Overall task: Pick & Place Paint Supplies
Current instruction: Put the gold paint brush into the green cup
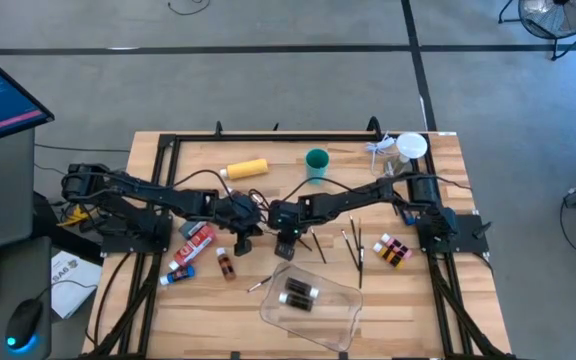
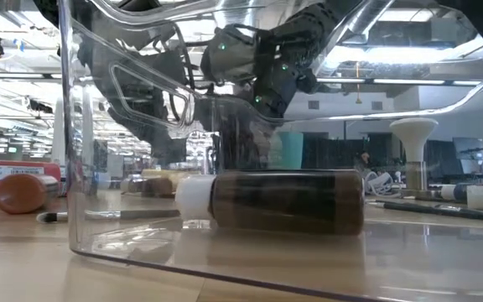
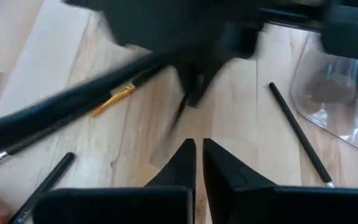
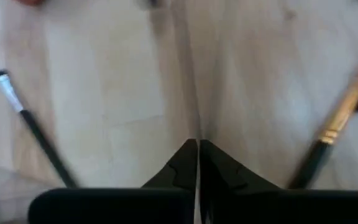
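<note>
Paint brush [image 4: 192,93] in right claw [image 4: 197,144]

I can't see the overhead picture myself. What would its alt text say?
Two dark robot arms meet at the middle of a wooden table, the left gripper and right gripper both shut just behind a clear rectangular plastic tray holding small brown paint bottles. Thin dark paint brushes, tubes, a yellow bottle and a teal cup lie around.
</note>
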Controlling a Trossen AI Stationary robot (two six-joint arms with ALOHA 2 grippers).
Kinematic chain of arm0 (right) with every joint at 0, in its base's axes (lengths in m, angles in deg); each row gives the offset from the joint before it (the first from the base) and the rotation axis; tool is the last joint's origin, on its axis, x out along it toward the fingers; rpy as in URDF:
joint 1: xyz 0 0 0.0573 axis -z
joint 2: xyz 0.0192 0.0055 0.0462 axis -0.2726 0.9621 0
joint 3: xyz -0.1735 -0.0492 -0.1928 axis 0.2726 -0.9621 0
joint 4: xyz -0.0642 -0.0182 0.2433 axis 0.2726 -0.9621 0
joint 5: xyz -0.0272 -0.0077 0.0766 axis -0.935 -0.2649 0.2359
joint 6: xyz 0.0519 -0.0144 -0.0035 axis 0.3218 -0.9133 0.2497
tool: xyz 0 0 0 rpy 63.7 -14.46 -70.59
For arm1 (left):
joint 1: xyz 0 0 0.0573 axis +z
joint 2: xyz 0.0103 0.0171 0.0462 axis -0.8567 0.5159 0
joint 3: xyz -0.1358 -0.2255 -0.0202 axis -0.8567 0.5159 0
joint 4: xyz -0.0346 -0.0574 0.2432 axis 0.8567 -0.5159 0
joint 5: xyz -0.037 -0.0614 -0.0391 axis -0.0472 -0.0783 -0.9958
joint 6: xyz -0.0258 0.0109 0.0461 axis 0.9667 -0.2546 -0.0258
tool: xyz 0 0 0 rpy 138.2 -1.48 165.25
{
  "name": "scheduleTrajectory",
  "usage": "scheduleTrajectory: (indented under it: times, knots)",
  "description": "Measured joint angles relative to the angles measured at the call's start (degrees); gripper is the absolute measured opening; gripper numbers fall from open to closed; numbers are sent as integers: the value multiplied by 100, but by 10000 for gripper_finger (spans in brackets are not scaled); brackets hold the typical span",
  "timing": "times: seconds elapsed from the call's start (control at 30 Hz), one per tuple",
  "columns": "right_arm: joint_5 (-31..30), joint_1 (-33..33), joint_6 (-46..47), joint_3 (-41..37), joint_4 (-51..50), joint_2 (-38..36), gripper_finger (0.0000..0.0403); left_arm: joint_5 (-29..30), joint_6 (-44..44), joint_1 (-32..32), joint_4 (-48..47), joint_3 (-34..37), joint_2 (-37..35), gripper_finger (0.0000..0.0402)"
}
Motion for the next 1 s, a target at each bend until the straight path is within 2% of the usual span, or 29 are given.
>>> scheduleTrajectory:
  times: [0.3, 0.47, 0.6, 0.8, 1.0]
  knots:
    - [-8, 3, 246, -2, -42, -11, 1, 1, 132, 250, -13, 2, -104, 16]
    - [-14, 17, 259, 124, -71, -43, 1, 119, 243, 410, -35, 13, -390, 27]
    - [-13, 30, 257, 397, -54, -185, 1, 466, 351, 517, -33, 13, -929, 26]
    - [-47, 155, 257, 744, 188, -472, 0, 1313, 604, 748, 9, 7, -2083, 18]
    - [-410, 335, 496, 772, 594, -1006, 0, 1473, 932, 1163, 80, 9, -3229, 15]
